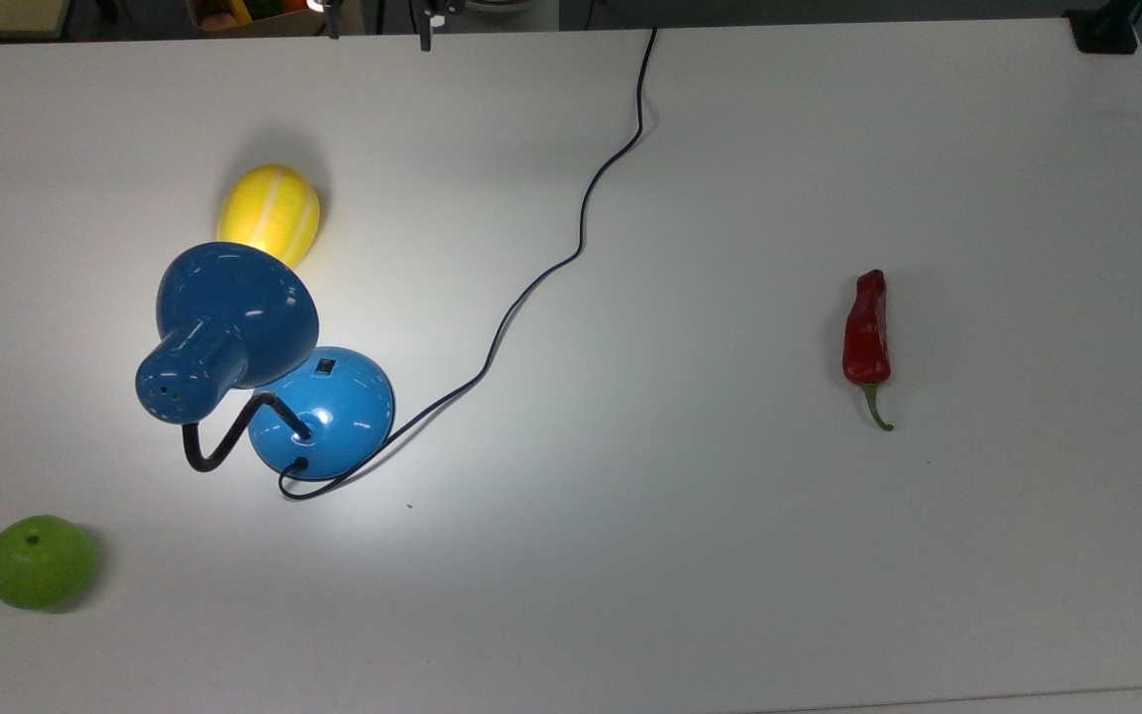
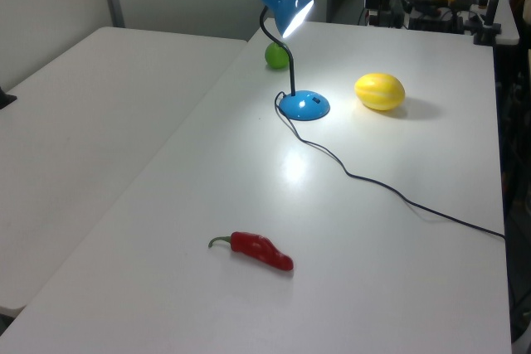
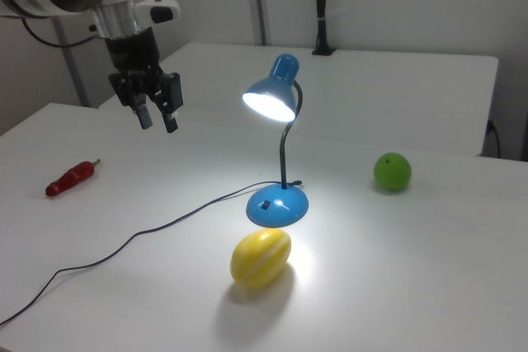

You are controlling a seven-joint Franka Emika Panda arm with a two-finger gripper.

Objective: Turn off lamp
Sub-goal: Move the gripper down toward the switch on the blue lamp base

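The blue lamp (image 1: 234,312) stands lit on the white table (image 1: 730,545), throwing a bright patch around its domed base (image 1: 328,412). A small black switch (image 1: 324,366) sits on the base, on the side toward the yellow fruit. Its black cord (image 1: 581,228) snakes off to the top view's upper edge. In the right view the lamp's shade (image 3: 271,92) glows above the base (image 3: 278,206). My gripper (image 3: 158,124) hangs open and holds nothing, well above the table, to the right view's left of the lamp. Its fingertips (image 1: 424,35) show at the top view's upper edge.
A yellow striped fruit (image 1: 269,213) lies close beside the lamp's base. A green apple (image 1: 39,561) sits near the top view's lower left corner. A red chili (image 1: 866,332) lies far off at the top view's right.
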